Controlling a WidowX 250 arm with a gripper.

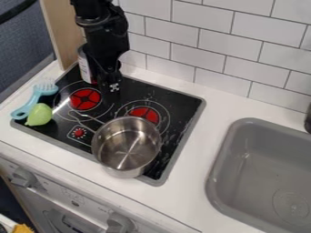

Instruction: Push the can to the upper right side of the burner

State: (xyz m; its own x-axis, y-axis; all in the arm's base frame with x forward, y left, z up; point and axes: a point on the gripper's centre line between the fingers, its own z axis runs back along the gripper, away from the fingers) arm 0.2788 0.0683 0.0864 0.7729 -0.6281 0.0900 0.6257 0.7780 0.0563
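A: In the camera view, where's the can [84, 68]?
B: Upright at the far left of the black stovetop [61, 130], beyond the left burner [85, 99]. The arm [106, 38] hides part of its right side.
A: And the gripper [112, 88]?
B: Hanging low over the far part of the stovetop, just right of the can as we see it. I can't tell whether the two touch.
A: Are its jaws apart, or holding something?
B: Can't tell either; they're dark against the dark surface.
A: What's nearer to us?
B: A metal pot [126, 145], on the near right part of the stovetop, overlapping the near side of the right burner [144, 113]. Its handle points to the far left.
A: And over on the left?
B: A light blue utensil [33, 99] lies along the stovetop's left edge, with a green pear-shaped thing [39, 114] just beside it.
A: Anything to the right?
B: A grey sink [220, 166], set into the white counter [191, 179]. White tiles [203, 44] rise at the far side.
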